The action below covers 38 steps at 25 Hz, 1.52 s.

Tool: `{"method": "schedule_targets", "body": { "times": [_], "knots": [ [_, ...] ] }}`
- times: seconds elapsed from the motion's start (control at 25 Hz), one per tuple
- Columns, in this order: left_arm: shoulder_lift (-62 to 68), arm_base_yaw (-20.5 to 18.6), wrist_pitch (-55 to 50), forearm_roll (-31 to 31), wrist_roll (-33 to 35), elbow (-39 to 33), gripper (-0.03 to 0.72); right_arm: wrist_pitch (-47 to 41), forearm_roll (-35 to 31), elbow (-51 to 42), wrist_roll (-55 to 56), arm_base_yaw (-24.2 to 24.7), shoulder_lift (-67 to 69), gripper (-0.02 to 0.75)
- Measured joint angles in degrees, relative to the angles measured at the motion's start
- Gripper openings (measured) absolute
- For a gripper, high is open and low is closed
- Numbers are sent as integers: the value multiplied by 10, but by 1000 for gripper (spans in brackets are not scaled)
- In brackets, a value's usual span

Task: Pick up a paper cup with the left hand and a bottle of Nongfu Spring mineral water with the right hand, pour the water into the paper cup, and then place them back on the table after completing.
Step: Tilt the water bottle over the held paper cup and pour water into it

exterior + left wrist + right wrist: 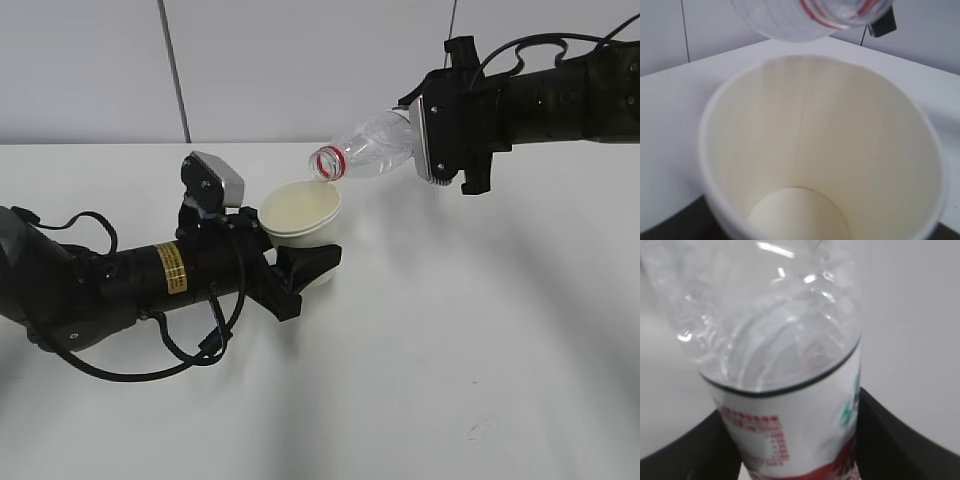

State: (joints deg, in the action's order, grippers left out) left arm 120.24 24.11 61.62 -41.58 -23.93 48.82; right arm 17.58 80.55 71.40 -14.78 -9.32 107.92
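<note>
We are in the pouring step: the paper cup (300,214) sits just left of centre in the exterior view, gripped around its lower wall by the left end effector (305,268), whose black fingers close on the cup from either side while it hangs a little above the table (480,360). The bottle (365,150) lies tipped nearly horizontal in the upper middle of that view, its body clamped in the right end effector (440,135), its open mouth with the red neck ring pointing left and slightly down, just above and beside the cup's right rim. In the left wrist view the cup (820,150) fills the frame and looks dry inside, the pale bottom bare, with the bottle's mouth (810,15) at the top edge, over the far rim. In the right wrist view the bottle (780,340) appears clear, with its white and red label low in the frame between the dark fingers; we cannot tell how much water is left in it, and we see no stream. To do this well, we judge that the mouth should be brought further over the middle of the cup before tilting more, since it stands near the rim and a first gush could run down outside. We would tilt slowly and keep the cup level and steady. The thin bottle wall looks soft, so the grip should not tighten, or water may spurt out.
</note>
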Motion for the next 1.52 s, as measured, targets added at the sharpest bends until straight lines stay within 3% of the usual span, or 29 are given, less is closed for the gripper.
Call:
{"method": "schedule_targets", "body": {
  "times": [1.52],
  "knots": [
    [0, 0, 0, -9, 0, 0, 411, 1, 0, 0, -21, 0, 0, 438]
  ]
}}
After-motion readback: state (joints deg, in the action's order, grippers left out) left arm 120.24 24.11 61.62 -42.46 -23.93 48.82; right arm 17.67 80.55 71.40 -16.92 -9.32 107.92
